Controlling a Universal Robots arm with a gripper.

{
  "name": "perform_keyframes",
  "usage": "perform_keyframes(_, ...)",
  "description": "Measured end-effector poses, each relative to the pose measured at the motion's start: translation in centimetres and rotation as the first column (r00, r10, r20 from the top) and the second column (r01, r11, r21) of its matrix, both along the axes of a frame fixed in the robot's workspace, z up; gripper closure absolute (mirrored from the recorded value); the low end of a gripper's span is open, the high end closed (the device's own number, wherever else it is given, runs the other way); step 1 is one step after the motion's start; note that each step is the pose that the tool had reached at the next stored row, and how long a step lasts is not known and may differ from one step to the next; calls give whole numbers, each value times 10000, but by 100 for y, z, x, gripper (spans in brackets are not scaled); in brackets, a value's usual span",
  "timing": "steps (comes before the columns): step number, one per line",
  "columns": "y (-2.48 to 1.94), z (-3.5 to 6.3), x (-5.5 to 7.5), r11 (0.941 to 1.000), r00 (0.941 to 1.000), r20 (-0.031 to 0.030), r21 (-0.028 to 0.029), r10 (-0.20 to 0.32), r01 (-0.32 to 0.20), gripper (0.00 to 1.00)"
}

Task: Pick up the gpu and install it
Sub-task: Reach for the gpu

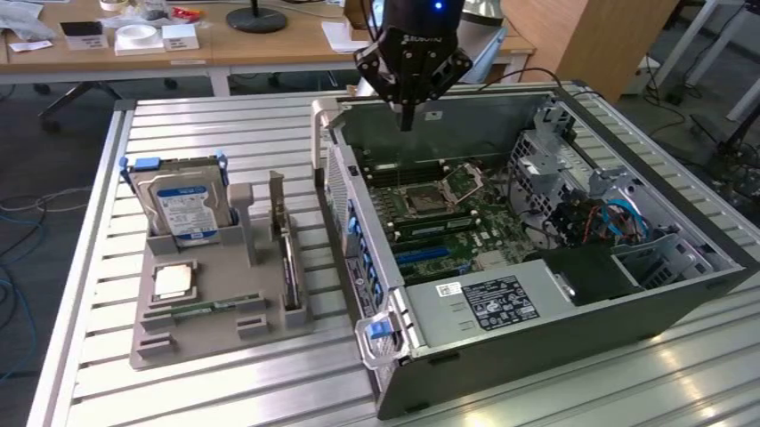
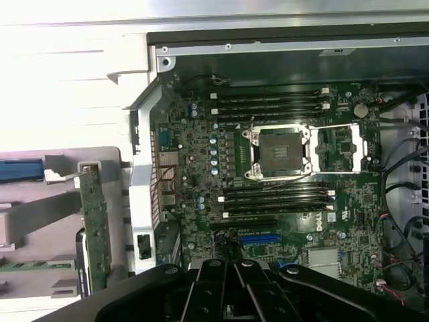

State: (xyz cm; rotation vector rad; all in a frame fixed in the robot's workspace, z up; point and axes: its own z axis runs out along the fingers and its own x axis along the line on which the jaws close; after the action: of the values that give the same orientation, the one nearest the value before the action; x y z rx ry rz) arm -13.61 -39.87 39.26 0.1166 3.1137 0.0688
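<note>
Exterior view: closed, empty pincer [image 1: 407, 116] above case [image 1: 570, 331]; gpu [image 1: 285, 253] well apart in holder [image 1: 190, 342]

The exterior camera sits high off the worktop [image 1: 214, 124], looking down at a slant, far enough back to take in the whole open computer case [image 1: 665, 307] and office desks [image 1: 297, 49] behind. The wrist camera rides above the hand [image 2: 234, 295], facing straight down into the case, much nearer. Both catch the motherboard [image 1: 457, 222], its processor socket [image 2: 278, 153] and the grey parts stand [image 1: 202, 302] beside the case.
</note>
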Motion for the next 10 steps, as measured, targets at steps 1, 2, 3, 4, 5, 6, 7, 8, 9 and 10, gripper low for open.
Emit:
perform_keyframes(1,0,-1,-11,10000,10000,0,1,0,0,89)
perform_keyframes(2,0,-1,-21,10000,10000,0,0,0,0,89)
perform_keyframes(3,0,-1,-32,10000,10000,0,0,0,0,89)
perform_keyframes(4,0,-2,-42,10000,10000,0,0,0,0,89)
perform_keyframes(5,1,-2,-53,10000,10000,0,0,-1,1,89)
perform_keyframes(6,1,-2,-62,10000,10000,0,0,-1,1,89)
perform_keyframes(7,1,-3,-71,10000,10000,0,0,0,0,89)
perform_keyframes(8,1,-4,-80,10000,10000,0,1,-1,1,89)
perform_keyframes(9,1,-4,-89,10000,10000,0,1,-1,1,89)
perform_keyframes(10,1,-4,-95,10000,10000,0,1,0,0,89)
